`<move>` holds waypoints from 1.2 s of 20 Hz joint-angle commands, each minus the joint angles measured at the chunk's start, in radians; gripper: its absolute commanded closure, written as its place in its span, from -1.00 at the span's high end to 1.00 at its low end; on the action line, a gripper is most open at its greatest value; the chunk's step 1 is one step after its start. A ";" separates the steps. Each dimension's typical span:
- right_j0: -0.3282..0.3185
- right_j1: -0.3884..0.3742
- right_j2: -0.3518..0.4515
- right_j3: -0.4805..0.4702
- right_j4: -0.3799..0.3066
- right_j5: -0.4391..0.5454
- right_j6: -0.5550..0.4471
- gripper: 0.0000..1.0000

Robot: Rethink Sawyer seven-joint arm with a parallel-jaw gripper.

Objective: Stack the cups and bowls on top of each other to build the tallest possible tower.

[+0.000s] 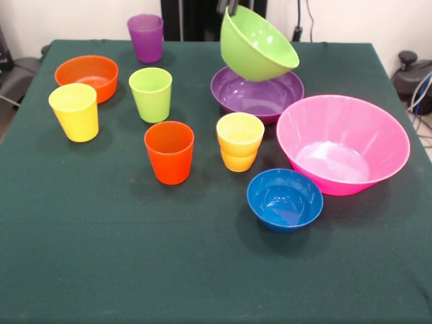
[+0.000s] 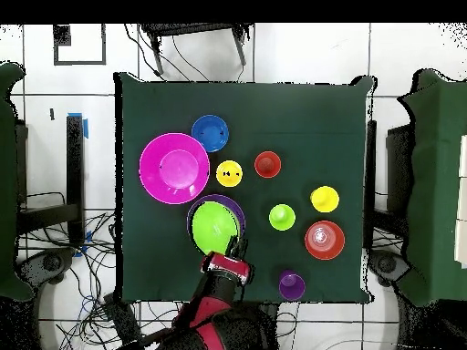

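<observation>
My gripper (image 1: 229, 7) is shut on the rim of the lime green bowl (image 1: 256, 46), which hangs tilted just above the purple bowl (image 1: 260, 100). From overhead the green bowl (image 2: 215, 225) covers most of the purple bowl (image 2: 240, 208), with the gripper (image 2: 235, 246) at its edge. The big pink bowl (image 1: 342, 143) and the blue bowl (image 1: 284, 199) stand to the right. A yellow-orange cup (image 1: 239, 140) sits nested in another. An orange-red cup (image 1: 169, 152), lime green cup (image 1: 151, 94), yellow cup (image 1: 75, 111), purple cup (image 1: 146, 37) and orange bowl (image 1: 86, 76) stand to the left.
Everything rests on a dark green tablecloth (image 1: 135, 256), whose nearest strip holds nothing. Cables and chairs lie beyond the table's edges.
</observation>
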 commanded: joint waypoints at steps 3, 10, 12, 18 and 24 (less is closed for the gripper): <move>0.114 0.175 -0.115 0.053 0.300 0.038 -0.124 -1.00; 0.254 0.361 -0.251 0.102 0.507 0.091 -0.149 -1.00; 0.277 0.414 -0.261 0.111 0.554 0.099 -0.142 -1.00; 0.339 0.573 -0.253 0.111 0.711 0.155 -0.115 -1.00; 0.422 0.717 -0.234 0.109 0.848 0.254 -0.098 -1.00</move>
